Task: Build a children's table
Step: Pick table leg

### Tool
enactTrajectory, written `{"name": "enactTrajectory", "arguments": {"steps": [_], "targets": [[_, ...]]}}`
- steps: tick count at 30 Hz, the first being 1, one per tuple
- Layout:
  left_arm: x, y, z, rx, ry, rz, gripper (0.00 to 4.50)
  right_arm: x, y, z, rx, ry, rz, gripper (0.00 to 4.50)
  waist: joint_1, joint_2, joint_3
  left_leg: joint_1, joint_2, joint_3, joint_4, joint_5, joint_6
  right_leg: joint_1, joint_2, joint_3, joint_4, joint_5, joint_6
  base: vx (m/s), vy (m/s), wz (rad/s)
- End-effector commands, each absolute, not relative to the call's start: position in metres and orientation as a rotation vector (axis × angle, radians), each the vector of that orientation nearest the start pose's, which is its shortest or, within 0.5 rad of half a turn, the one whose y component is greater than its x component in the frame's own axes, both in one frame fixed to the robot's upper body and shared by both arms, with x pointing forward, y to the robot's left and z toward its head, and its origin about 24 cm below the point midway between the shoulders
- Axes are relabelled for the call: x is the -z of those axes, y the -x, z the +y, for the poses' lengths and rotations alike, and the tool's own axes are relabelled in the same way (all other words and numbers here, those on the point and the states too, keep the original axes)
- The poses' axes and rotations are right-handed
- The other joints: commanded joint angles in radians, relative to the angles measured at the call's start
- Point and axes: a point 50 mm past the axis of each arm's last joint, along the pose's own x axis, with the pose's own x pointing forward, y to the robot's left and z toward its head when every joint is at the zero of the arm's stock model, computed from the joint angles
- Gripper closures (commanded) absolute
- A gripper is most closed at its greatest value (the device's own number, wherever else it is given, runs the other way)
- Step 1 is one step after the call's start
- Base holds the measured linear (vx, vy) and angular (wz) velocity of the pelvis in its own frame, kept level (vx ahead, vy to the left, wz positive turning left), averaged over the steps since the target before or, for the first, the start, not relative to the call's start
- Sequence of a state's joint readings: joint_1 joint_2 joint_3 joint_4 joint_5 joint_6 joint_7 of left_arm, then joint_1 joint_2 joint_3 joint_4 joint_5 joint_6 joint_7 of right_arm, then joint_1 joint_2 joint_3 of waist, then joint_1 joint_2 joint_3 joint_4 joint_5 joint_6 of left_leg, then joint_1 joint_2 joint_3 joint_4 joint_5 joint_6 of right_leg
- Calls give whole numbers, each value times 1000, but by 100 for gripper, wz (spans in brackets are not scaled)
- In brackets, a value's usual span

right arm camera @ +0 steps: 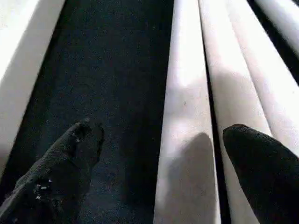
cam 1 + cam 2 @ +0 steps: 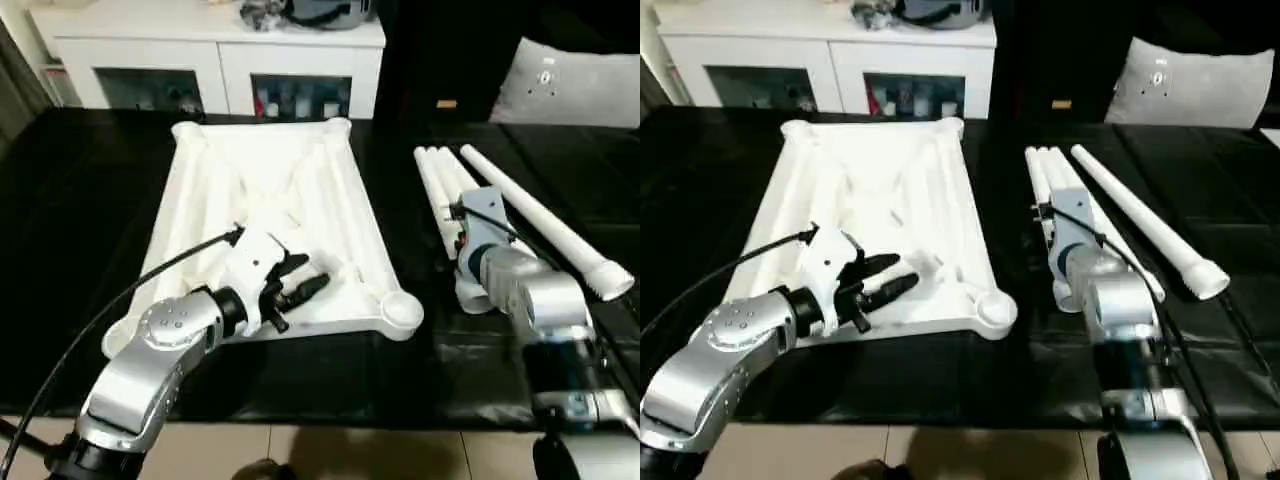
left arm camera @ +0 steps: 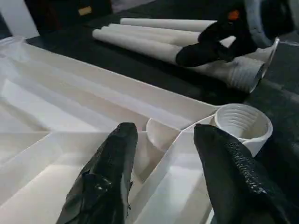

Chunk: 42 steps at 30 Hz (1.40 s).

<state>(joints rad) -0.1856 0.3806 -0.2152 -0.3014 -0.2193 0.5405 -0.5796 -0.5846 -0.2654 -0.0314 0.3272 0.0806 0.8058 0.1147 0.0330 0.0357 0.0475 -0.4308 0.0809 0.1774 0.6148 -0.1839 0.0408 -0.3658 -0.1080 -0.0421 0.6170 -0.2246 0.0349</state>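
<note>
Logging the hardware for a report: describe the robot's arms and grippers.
Both arms have rounded silver metallic forearms with dark joints. The left gripper has a white housing, two black fingers with textured pads and a black cable trailing back. The right gripper has matching black fingers behind a grey bracket with thin wiring.

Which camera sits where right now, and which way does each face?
Head stereo pair: looks forward and down at the table top and legs, over both silver forearms.
Left wrist: looks along the open left gripper across the top's corner socket; shares the legs and right gripper with the head.
Right wrist: open right gripper straddling one leg.
</note>
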Motion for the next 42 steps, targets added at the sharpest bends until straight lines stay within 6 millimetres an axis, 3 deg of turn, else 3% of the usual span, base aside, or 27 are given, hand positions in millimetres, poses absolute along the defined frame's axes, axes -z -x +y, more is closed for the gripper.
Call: {"name": "enactTrajectory", "arguments": {"steps": [1,2,3,4,8,15,16,26,42], "targets": [[-94,-253,117,863,-215,193,183,-75,-346,-182,-66,136,591,0,1,-8,-67,44,127,-60,-100,-196,-94,15,-66,38,-46,94,-216,0,0,0],[-94,-253,117,863,-215,193,179,-75,-346,-182,-66,136,591,0,1,-8,-67,44,127,-60,-100,-196,-94,15,-66,38,-46,94,-216,0,0,0],[-94,-253,117,865,-212,193,167,-71,-345,-180,-85,117,651,0,3,-7,-68,43,127,-55,-95,-138,-55,21,-64,36,-42,132,-239,0,0,0],[-94,-253,116,866,-212,193,153,-71,-344,-179,-88,112,660,0,3,-5,-67,42,129,-53,-96,-143,-48,21,-62,35,-43,116,-248,0,0,0],[-94,-252,117,867,-215,195,153,-70,-342,-176,-114,77,711,0,5,-7,-63,49,135,-48,-98,-185,-57,19,-60,39,-47,57,-249,0,0,0],[-93,-252,116,871,-216,200,153,-68,-341,-175,-126,25,770,0,6,-9,-54,62,137,-48,-108,-342,-141,3,-60,47,-64,-169,-213,0,0,0],[-93,-252,116,872,-216,200,142,-68,-341,-174,-127,20,774,28,7,-8,-54,63,137,-48,-108,-351,-149,1,-62,49,-66,-181,-206,0,0,0],[-92,-252,114,890,-220,203,142,-60,-338,-175,-131,-26,814,113,8,-7,-58,60,135,-45,-108,-302,-143,4,-57,47,-61,-112,-211,0,0,0],[-88,-253,113,886,-203,208,142,-53,-336,-175,-102,-24,827,254,6,-8,-58,64,136,-47,-110,-346,-167,-1,-57,47,-63,-149,-199,0,0,0]]}}
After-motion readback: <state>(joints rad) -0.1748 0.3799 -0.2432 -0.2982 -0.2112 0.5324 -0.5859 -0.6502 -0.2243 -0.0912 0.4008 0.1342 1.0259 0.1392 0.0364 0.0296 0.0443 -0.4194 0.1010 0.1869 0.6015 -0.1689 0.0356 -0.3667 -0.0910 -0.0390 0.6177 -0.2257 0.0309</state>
